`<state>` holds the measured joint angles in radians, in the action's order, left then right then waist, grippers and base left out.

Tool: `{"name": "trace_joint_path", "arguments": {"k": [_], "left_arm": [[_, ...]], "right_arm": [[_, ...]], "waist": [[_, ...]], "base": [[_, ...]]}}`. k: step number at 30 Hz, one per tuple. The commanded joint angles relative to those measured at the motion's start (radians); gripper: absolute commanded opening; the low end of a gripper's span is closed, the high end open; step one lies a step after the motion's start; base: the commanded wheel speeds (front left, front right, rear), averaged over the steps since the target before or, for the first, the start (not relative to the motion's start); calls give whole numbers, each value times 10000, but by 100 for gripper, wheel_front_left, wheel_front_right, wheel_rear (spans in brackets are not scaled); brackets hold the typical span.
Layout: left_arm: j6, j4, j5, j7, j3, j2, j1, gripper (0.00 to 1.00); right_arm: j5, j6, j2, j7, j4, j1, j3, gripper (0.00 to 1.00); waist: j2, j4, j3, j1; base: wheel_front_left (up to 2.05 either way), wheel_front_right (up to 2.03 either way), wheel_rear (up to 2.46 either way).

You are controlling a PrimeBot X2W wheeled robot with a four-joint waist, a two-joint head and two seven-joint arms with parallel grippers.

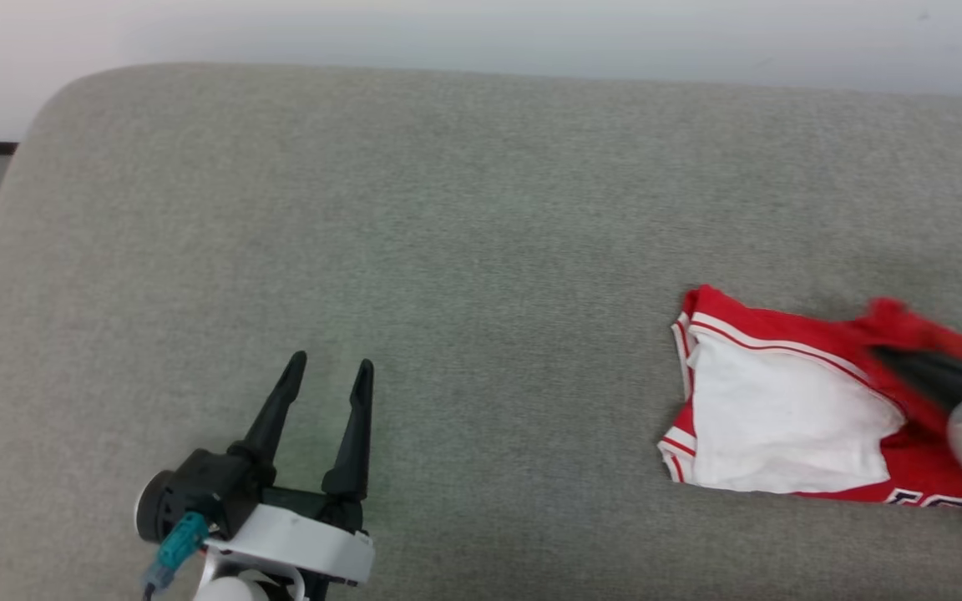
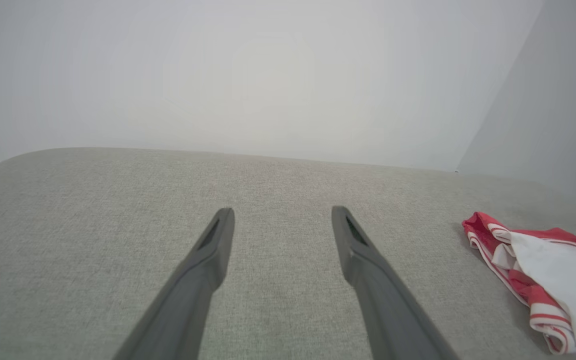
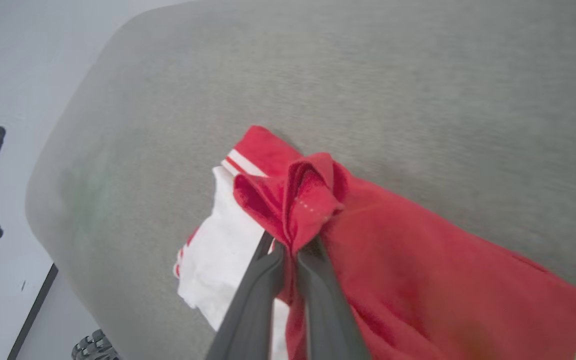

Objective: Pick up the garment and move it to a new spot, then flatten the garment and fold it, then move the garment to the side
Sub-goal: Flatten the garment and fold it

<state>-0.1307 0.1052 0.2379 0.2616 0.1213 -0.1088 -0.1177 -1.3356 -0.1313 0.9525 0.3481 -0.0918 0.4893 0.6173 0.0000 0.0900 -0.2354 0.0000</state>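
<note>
A grey upholstered cushion (image 1: 481, 209) stretches under both arms, a pale wall (image 2: 268, 75) behind it. The right gripper (image 3: 293, 250) pinches its fingers tight on a bunched red fold of the jersey (image 1: 782, 417), so the folding step looks in hand; next the cloth wants lifting clear and carrying to open cushion without slipping. The left gripper (image 1: 332, 361) stands spread wide, holding nothing, well apart from the jersey. It lies mostly flat and partly folded, its white panel and striped trim spilling just beyond the right fingertips.
</note>
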Motion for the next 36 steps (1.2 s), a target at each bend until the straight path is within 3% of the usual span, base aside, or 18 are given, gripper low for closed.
{"name": "trace_joint_path", "arguments": {"k": [1,8,19,20,22,23,36], "left_arm": [[8,-76,106,40,41,36,-67,100],[8,-106,189,40,284,142,-262,100],[8,68,281,40,347,326,-398,100],[8,97,277,40,328,330,-400,100],[8,170,273,40,298,310,-405,100],[8,209,271,40,292,262,-401,100],[7,568,596,40,250,-219,7,100]], "right_arm": [[296,13,-452,229,194,297,244,0],[1711,13,-1807,1003,-149,1228,983,0],[2632,13,-2691,1010,-1310,1333,1216,0],[2657,13,-2760,975,-1387,1307,1266,8],[2690,13,-2893,860,-1438,1286,1351,47],[2713,13,-2934,777,-1431,1292,1380,100],[2154,15,-2653,-858,-1053,1102,1226,100]], "waist": [[0,209,-38,0],[0,786,-252,0],[0,1059,-413,0],[0,1028,-387,0],[0,940,-306,0],[0,881,-251,0],[0,-345,716,0]], "base": [[0,0,0],[0,0,0],[0,0,0],[0,0,0],[0,0,0],[0,0,0],[0,0,0]]}}
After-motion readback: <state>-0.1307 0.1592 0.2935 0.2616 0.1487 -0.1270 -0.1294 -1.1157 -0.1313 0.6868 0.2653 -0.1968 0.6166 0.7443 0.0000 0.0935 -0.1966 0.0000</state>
